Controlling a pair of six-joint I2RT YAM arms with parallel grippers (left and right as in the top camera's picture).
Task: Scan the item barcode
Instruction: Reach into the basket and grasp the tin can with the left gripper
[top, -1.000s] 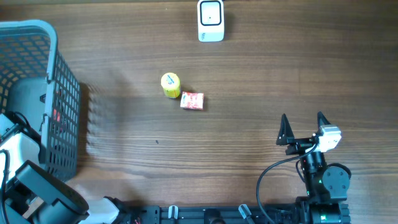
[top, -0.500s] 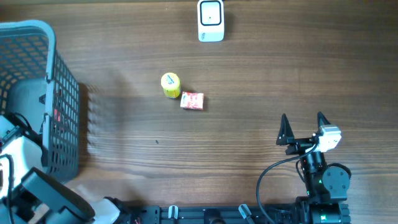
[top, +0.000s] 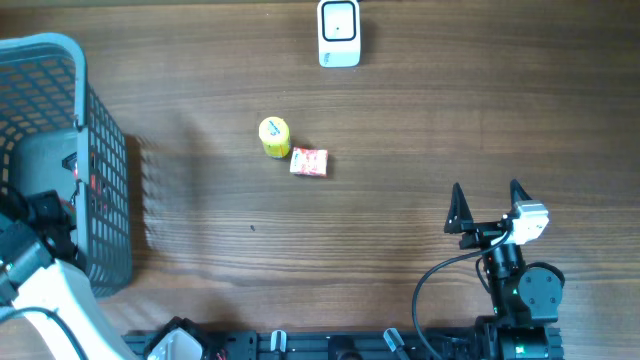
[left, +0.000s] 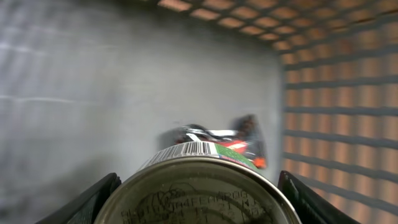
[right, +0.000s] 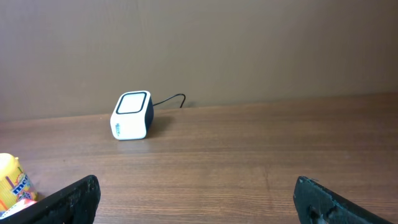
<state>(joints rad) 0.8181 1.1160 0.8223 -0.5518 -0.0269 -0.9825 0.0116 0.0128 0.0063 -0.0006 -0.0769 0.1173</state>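
Where the left pincer (left: 196, 202) reaches into the basket (left: 336, 93), we see it clamped on a can (left: 199, 180) with a barcode strip at its rim; a dark packet (left: 217, 140) lies behind. We find the right pincer (top: 488, 205) spread wide above the bench (top: 400, 120), well apart from the scanner (top: 339, 33).

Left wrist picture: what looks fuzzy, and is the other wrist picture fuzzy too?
In the left wrist view the red packet behind the can is smeared and out of focus, the can's barcode sharper; in the right wrist view the scanner looks crisp.
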